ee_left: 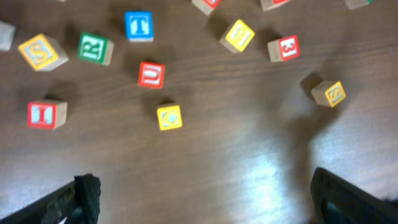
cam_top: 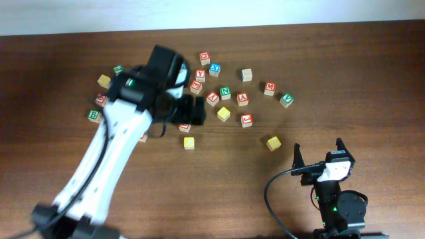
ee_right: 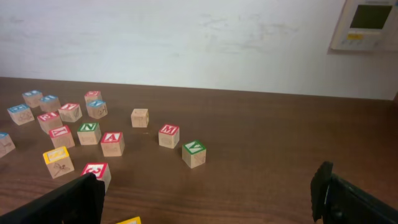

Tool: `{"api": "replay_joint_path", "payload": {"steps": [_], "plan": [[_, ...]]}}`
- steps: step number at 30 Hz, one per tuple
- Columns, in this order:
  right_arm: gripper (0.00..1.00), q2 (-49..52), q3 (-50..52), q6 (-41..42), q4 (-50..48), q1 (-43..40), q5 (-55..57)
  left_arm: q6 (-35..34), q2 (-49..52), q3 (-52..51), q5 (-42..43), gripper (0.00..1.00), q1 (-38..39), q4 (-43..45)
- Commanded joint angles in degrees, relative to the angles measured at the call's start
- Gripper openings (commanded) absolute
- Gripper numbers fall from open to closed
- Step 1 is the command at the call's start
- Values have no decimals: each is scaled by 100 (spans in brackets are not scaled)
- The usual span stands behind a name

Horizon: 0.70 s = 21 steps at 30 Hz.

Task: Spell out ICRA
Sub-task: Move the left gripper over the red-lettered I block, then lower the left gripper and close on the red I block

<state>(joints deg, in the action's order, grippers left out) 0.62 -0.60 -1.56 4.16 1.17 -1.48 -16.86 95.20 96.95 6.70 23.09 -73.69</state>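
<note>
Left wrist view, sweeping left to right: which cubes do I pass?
red I cube → green R cube → blue T cube → yellow C cube → upper yellow cube → red 3 cube → lone yellow cube at far right

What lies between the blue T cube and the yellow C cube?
One red cube lies between the blue T cube and the yellow C cube, touching neither; the left wrist view shows it.

Wooden cubes (cam_top: 224, 113): about twenty. Left gripper (ee_left: 205, 200), right gripper (cam_top: 319, 150): two.
</note>
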Motion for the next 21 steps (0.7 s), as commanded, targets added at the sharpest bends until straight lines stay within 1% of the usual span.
{"api": "replay_joint_path", "payload": {"steps": [1, 3, 5, 7, 8, 13, 17, 19, 20, 21], "plan": [[98, -33, 28, 9, 35, 33, 24, 149, 776, 616, 39, 99, 232, -144], [98, -33, 28, 9, 35, 33, 24, 151, 1001, 616, -46, 99, 354, -59], [98, -33, 28, 9, 35, 33, 24, 74, 1086, 616, -540, 99, 337, -79], [99, -33, 28, 9, 35, 33, 26, -748, 1099, 616, -1283, 99, 184, -321], [98, -33, 28, 9, 35, 33, 26, -848, 1099, 616, -1342, 99, 66, -382], [98, -33, 28, 9, 35, 33, 24, -841, 1099, 367, -1340, 99, -463, -398], [98, -33, 28, 9, 35, 33, 24, -863, 1099, 118, -1342, 99, -562, -221], [98, -31, 28, 9, 35, 33, 24, -861, 1099, -55, -1523, 99, -634, -175], [98, -33, 28, 9, 35, 33, 26, -811, 1099, -175, -1574, 99, -723, -179], [98, -33, 28, 9, 33, 33, 26, -682, 1099, -365, -1447, 99, -876, -149]]}}
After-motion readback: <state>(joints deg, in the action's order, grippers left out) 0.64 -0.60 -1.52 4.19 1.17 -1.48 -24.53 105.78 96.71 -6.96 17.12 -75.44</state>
